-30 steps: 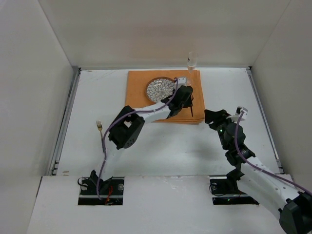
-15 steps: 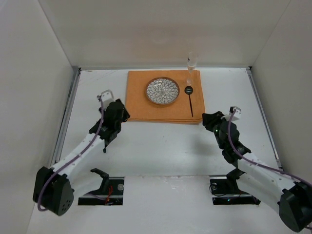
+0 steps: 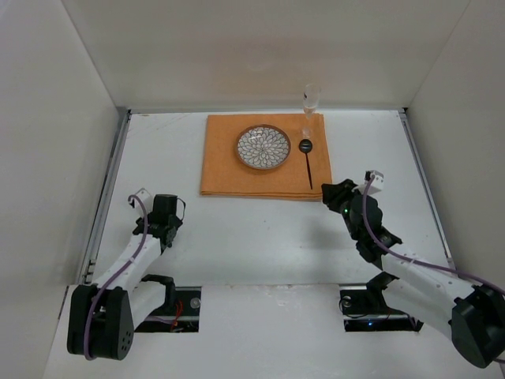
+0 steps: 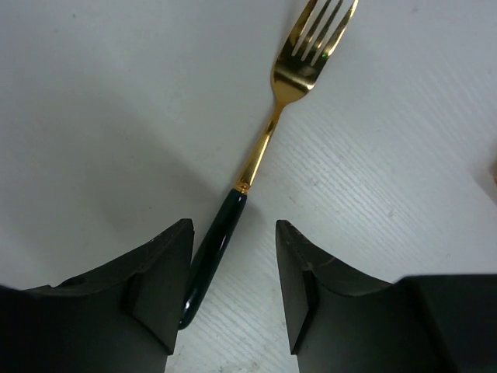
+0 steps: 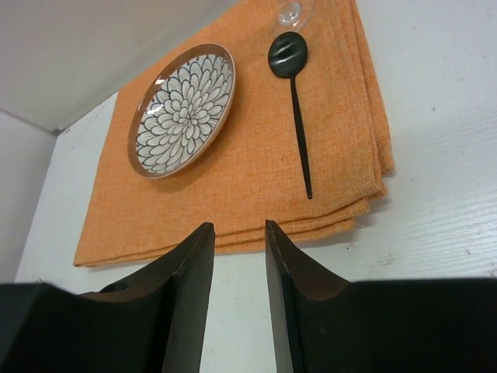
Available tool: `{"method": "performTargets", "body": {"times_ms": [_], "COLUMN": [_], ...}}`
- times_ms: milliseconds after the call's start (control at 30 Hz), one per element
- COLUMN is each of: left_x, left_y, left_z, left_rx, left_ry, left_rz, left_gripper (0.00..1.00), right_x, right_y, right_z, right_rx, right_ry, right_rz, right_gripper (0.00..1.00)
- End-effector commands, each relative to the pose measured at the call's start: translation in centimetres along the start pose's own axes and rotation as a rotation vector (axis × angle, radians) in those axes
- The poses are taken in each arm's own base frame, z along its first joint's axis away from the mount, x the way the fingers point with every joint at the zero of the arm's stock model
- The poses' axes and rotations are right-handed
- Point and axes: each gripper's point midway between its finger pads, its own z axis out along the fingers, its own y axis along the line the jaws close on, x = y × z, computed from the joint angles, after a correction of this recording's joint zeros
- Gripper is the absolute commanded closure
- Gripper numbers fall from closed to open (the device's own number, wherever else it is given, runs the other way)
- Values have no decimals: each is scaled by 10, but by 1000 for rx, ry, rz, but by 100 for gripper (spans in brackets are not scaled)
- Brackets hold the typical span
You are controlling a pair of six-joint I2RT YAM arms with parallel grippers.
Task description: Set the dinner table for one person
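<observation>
The white dinner table [image 3: 260, 237] carries an orange cloth mat [image 3: 229, 170] at the back centre. On the mat lie a flower-patterned plate [image 3: 263, 148] and a black spoon [image 3: 308, 162]; a clear glass [image 3: 311, 99] stands at its far right corner. A fork [image 4: 256, 159] with gold tines and a dark handle lies on the table. My left gripper [image 4: 233, 233] is open and low over the fork's handle, which lies between the fingers close to the left one. My right gripper [image 5: 238, 227] is narrowly open and empty, just short of the mat's near edge [image 5: 233, 237].
Metal rails run along the table's left edge [image 3: 106, 197] and right edge [image 3: 426, 189]. White walls close in the back and both sides. The plate [image 5: 182, 109] and spoon [image 5: 295, 101] also show in the right wrist view.
My left arm has swung from the spoon on the mat to the table's left side and come down over the fork. The spoon stays on the mat. My right gripper has shifted slightly left.
</observation>
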Motion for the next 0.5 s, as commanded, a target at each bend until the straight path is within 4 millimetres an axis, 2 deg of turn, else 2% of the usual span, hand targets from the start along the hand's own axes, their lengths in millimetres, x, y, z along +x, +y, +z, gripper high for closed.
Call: {"method": "performTargets", "body": {"times_ms": [0,133,467], "left_x": [7,18,41], "left_y": [-2,2,-5], "left_z": [1,5,11], "left_rx": [22,12,53], "left_ry": [35,81,146], "left_rz": [-51,-47,-83], "left_gripper": [57,59,73], "right_x": [-24,-24,-26], "right_y": [27,27,26], "right_z": [3,3,3], "right_rx": [-66,-67,-65], "right_ry": [-66,-65,-72], "right_rz": [24,22,23], "right_gripper": [61,60,54]}}
